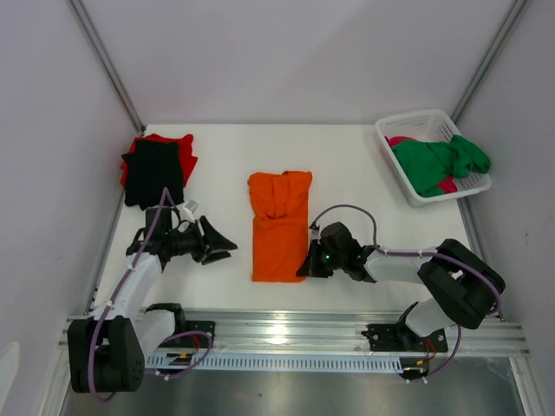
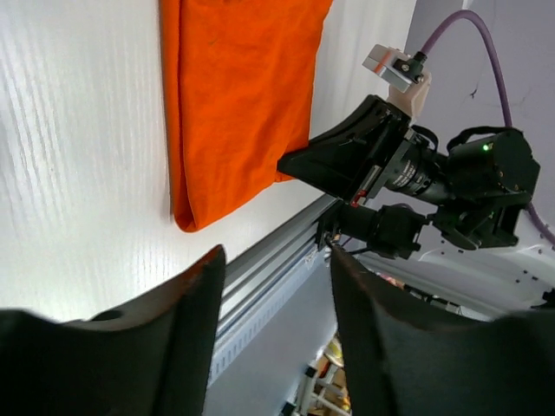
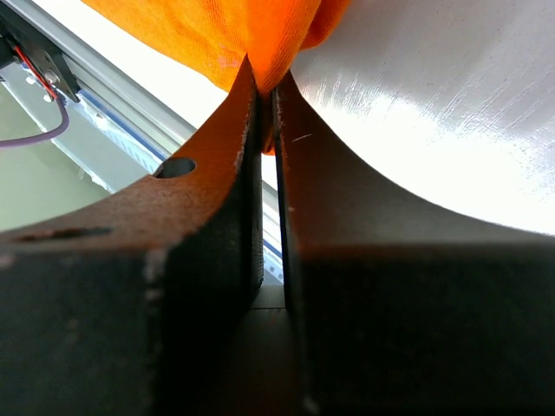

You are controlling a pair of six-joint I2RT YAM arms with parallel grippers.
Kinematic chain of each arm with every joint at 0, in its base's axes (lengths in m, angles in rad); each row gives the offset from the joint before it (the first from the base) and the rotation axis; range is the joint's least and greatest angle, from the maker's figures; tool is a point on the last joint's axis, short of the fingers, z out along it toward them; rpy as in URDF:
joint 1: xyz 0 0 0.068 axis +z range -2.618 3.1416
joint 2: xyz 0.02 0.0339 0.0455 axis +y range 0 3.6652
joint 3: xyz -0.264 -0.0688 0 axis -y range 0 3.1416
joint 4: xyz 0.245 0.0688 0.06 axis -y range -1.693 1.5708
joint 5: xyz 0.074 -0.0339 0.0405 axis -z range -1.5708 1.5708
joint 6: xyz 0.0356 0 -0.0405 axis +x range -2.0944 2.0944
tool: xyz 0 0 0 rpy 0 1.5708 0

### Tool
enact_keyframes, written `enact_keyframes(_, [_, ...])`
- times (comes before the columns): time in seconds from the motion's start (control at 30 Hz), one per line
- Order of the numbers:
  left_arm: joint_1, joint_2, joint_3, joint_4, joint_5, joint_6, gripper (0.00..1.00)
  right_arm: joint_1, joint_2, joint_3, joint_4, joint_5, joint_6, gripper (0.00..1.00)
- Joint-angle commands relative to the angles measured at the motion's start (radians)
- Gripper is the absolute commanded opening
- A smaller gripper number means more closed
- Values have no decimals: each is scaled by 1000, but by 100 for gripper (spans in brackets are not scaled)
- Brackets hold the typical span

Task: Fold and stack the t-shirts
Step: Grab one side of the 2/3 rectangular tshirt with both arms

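We count 5 tees, 1 ea.: orange tee, black tee, red tee, green tee, pink tee. Also 1 basket, 2 grippers: L gripper, R gripper.

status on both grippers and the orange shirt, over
Right gripper shut on orange t-shirt, near right corner. Left gripper open, off the cloth. Shirt folded narrow, mid-table. Nothing blocking it.

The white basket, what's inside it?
A green t-shirt fills the white basket, spilling over its right rim. A magenta-pink t-shirt peeks out beneath it; anything deeper is covered.
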Motion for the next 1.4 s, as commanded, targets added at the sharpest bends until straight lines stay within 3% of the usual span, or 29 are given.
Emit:
enact_keyframes(0.0, [-7, 16, 7, -91, -18, 36, 57, -1, 11, 16, 26, -17, -14, 0])
enact_keyframes(0.07, [-15, 31, -1, -104, -3, 34, 82, -2, 14, 18, 29, -20, -14, 0])
enact_keyframes(0.13, [-29, 43, -19, -90, -8, 10, 93, -2, 17, 16, 33, -23, -14, 0])
enact_keyframes(0.37, [-84, 178, -120, 157, 41, -118, 93, 1, 26, 32, 29, -31, -22, 0])
enact_keyframes(0.77, [-231, 355, -99, 396, 31, -231, 92, -1, 30, 41, 21, -23, -15, 0])
enact_keyframes(1.23, [-285, 520, -61, 528, 40, -279, 91, -1, 14, 33, 16, -4, -3, 0])
enact_keyframes(1.37, [-290, 542, -48, 530, 41, -276, 87, -2, 10, 35, 9, 0, -5, 0])
